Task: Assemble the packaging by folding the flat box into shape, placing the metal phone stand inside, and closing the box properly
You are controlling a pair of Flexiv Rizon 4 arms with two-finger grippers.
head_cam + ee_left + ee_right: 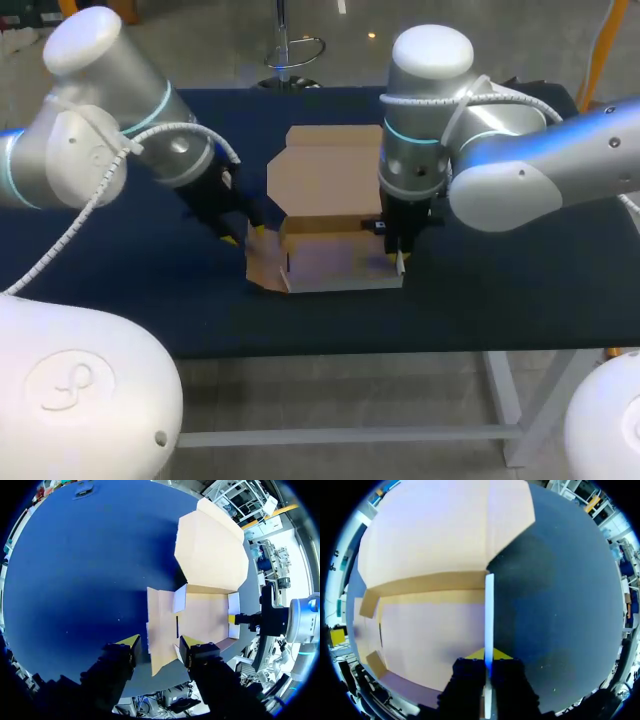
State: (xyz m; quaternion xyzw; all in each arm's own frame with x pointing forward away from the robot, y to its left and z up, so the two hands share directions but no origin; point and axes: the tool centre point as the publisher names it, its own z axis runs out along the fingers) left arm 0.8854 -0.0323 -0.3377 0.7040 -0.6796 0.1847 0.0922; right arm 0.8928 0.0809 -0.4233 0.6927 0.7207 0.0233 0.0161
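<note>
Head view is showing me one cardboard box (335,262), long axis crosswise, lid (325,175) opening away; right gripper (489,656) is pinching its side wall (489,605), left gripper (158,644) gaping, empty.

The right wall of the box (325,175) hides behind the right arm (505,175) — the left tool (245,236) shows dimly.

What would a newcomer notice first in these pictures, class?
The half-folded brown cardboard box at the middle of the dark blue table, its lid flap lying open behind. The right gripper pinches the box's right wall, while the open left gripper sits by its flat left flap.
</note>
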